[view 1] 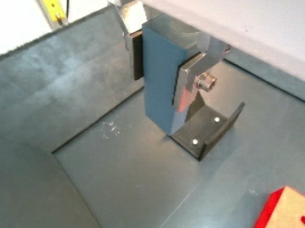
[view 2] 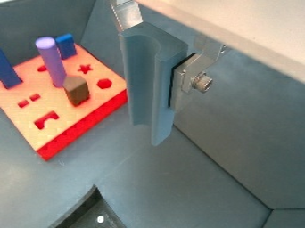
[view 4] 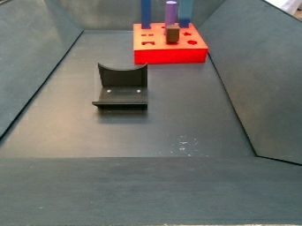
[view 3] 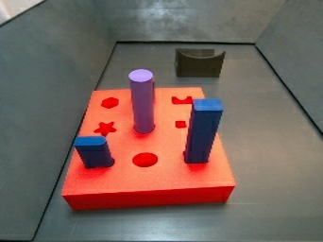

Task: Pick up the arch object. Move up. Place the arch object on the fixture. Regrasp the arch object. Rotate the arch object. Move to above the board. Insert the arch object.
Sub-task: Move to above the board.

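In both wrist views my gripper (view 1: pixel 161 62) (view 2: pixel 155 53) is shut on the arch object (view 1: pixel 167 85) (view 2: pixel 148 85), a pale grey-blue bar that hangs upright between the silver fingers (view 1: pixel 191 82), above the floor. Its curved groove shows in a wrist view. The fixture (view 1: pixel 215 130) stands on the floor below and just beside the bar's lower end, and is bare in both side views (view 3: pixel 198 62) (view 4: pixel 120 86). The red board (view 2: pixel 66 120) (view 3: pixel 151 189) (view 4: pixel 171 53) lies apart from it. Neither the gripper nor the arch object shows in the side views.
On the board stand a purple cylinder (view 3: pixel 142 99) (view 2: pixel 50 58), two dark blue square pegs (view 3: pixel 202 130) (view 3: pixel 91 151) and a small grey-brown block (view 2: pixel 78 89). Grey sloped walls (view 4: pixel 35 71) enclose the floor on all sides.
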You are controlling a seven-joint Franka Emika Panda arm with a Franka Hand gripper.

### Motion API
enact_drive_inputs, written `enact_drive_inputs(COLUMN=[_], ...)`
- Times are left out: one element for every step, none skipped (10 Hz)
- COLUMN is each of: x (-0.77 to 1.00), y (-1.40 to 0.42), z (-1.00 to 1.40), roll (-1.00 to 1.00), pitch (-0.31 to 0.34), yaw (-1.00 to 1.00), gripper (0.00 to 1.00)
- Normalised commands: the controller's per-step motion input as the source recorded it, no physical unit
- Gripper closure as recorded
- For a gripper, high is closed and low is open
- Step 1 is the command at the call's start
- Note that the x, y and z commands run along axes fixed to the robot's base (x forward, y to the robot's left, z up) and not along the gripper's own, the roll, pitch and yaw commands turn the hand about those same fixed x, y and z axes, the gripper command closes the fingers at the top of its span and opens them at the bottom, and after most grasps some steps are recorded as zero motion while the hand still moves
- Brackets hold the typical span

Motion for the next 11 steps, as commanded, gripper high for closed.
enact_drive_inputs(x=[0.02,0.02,0.05,0.05,0.05,0.05,0.05,0.05,0.06,0.07,0.09], y=[0.00,0.00,-1.00,-1.00,-1.00,-1.00,-1.00,-1.00,-1.00,-1.00,-1.00], z=[0.45,0.29,0.14,0.12,0.13,0.14,0.14,0.14,0.15,0.15,0.15], roll=[0.02,0.02,0.00,0.00,0.00,0.00,0.00,0.01,0.01,0.01,0.01], pitch=[0.092,0.090,0.009,0.008,0.010,0.010,0.011,0.014,0.022,0.026,0.038], yaw=[-0.02,-0.03,1.00,1.00,1.00,1.00,1.00,1.00,1.00,1.00,1.00], gripper=[1.00,1.00,1.00,1.00,1.00,1.00,1.00,1.00,1.00,1.00,1.00])
